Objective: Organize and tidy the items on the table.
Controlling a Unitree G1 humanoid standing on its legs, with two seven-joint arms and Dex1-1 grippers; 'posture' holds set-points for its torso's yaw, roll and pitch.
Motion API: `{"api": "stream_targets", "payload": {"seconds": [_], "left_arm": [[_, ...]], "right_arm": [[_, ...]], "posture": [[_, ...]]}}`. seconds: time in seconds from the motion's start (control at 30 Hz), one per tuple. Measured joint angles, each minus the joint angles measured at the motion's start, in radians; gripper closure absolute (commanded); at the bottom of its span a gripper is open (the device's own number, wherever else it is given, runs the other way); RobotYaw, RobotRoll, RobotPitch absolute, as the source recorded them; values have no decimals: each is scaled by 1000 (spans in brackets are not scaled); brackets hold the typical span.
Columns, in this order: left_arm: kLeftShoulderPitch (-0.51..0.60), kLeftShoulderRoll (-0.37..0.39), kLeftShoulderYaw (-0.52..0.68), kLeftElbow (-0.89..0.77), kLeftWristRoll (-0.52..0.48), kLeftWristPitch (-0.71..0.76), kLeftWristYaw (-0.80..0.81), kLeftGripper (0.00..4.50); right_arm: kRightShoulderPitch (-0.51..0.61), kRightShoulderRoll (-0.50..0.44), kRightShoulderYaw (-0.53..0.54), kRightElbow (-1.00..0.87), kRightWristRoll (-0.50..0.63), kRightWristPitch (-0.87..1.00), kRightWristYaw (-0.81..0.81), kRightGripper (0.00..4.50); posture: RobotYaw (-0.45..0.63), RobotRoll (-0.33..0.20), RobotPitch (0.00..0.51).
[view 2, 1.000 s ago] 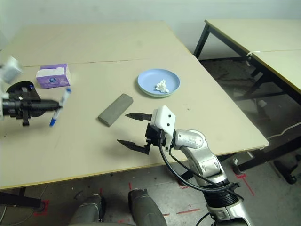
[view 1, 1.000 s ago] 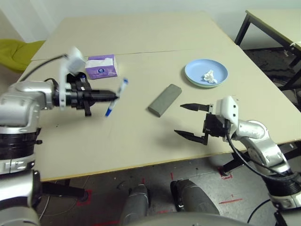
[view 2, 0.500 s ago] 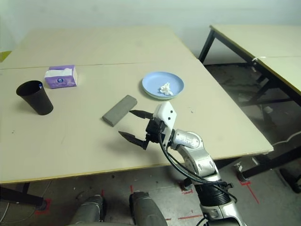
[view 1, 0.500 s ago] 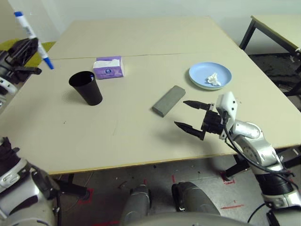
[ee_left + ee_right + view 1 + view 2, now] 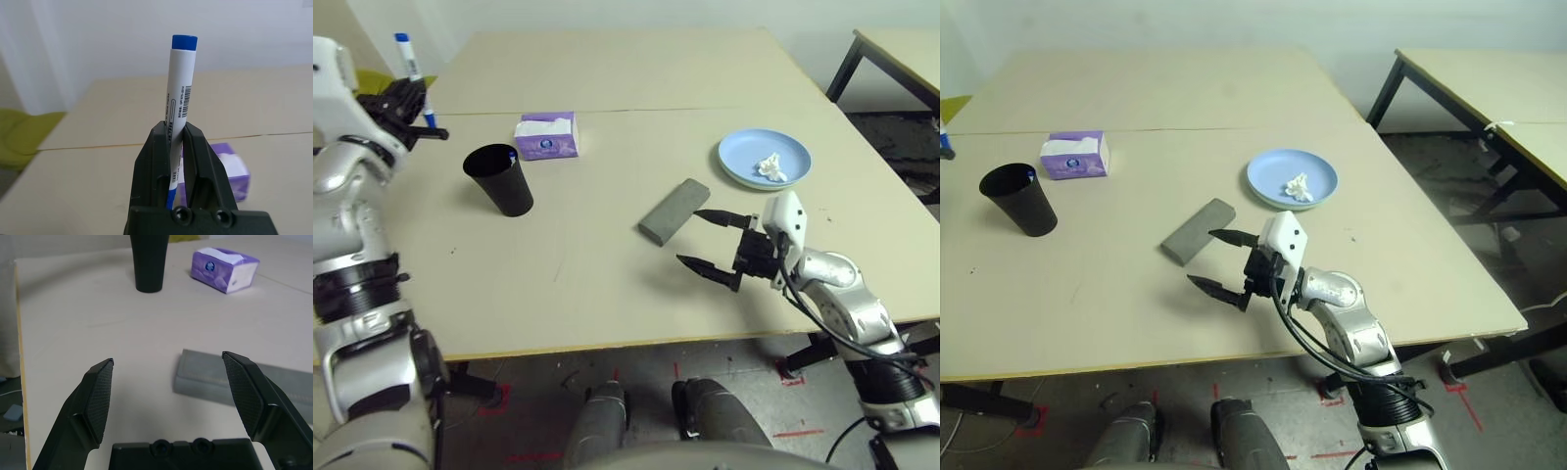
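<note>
Left gripper [image 5: 177, 147] pinches a pen [image 5: 179, 93] upright, blue cap on top, raised off the table [image 5: 607, 284] at its 10 o'clock side. Cup [image 5: 499, 180] stands at 4 o'clock of that hand; tissue box [image 5: 546, 135] at the cup's 1 o'clock. Right gripper [image 5: 707, 240] hangs low with jaws spread wide, holding nothing, case [image 5: 673, 210] just at its 11 o'clock. Plate [image 5: 744, 157] with tissue [image 5: 770, 167] at table's 2 o'clock.
</note>
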Motion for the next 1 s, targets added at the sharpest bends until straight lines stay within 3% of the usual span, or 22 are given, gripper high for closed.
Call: {"api": "stream_targets", "payload": {"seconds": [0.5, 1.0], "left_arm": [[163, -67, 9, -150, -61, 80, 86, 4254], [167, -93, -21, -139, -60, 47, 96, 4254]], "right_arm": [[7, -18, -1, -21, -1, 0, -8, 0], [-7, -23, 0, -30, -6, 2, -7, 0]], "posture": [[-135, 0, 109], [-147, 0, 113]]}}
